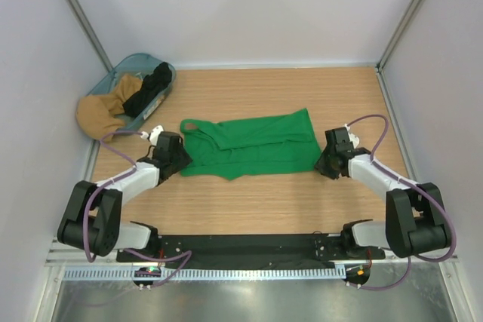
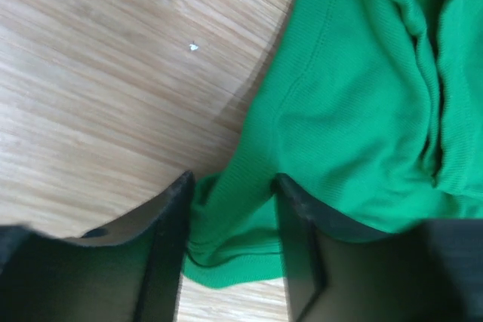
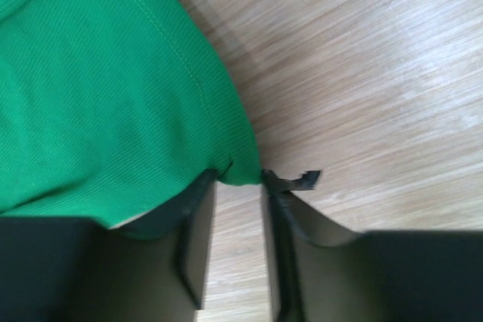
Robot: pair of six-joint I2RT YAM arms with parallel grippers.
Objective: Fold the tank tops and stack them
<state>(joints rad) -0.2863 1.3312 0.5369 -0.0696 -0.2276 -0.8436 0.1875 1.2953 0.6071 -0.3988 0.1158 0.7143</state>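
Note:
The green tank top (image 1: 256, 145) lies spread on the wooden table, partly folded over itself, with its straps at the left. My left gripper (image 1: 181, 160) is down at its near left corner and closing on a bunched fold of the green fabric (image 2: 355, 96) between the fingers (image 2: 230, 182). My right gripper (image 1: 324, 165) is down at the near right corner, its tips (image 3: 238, 175) closing on the green hem corner (image 3: 90, 88). The black tank top (image 1: 155, 84) lies crumpled in a basket at the back left.
A blue basket (image 1: 143, 57) stands at the table's back left corner. A tan garment (image 1: 102, 115) hangs over its near side. White walls close the table on the left, back and right.

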